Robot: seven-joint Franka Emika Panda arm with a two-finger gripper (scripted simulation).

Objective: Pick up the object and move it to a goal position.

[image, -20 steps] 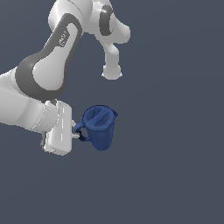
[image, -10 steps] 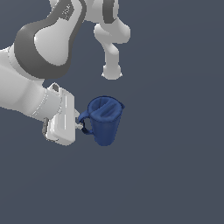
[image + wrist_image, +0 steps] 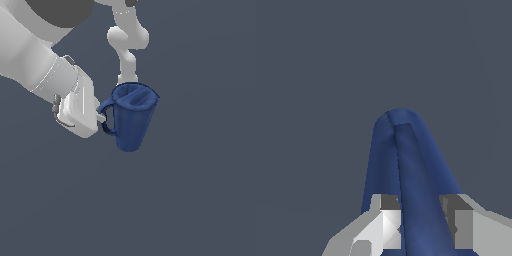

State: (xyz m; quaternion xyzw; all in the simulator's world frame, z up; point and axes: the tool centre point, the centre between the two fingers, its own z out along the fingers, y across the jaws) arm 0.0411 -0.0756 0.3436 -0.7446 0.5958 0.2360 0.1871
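Note:
The object is a dark blue tapered pitcher [image 3: 132, 117] with a loop handle on the exterior view's left side and its lidded top facing up. It hangs in the air, roughly upright, held by its handle. My gripper [image 3: 102, 118] reaches in from the exterior view's left and is shut on that handle. In the wrist view the blue handle strip [image 3: 416, 200] runs between my two fingers [image 3: 387, 220], and the pitcher's body rises behind it.
The white arm [image 3: 40, 60] fills the upper part of the exterior view's left. Its base links [image 3: 127, 37] stand behind the pitcher. The background is plain dark grey.
The arm has carried the pitcher upward and toward the exterior view's right, and closer to the camera, so it looks larger. The grip on the handle is unchanged.

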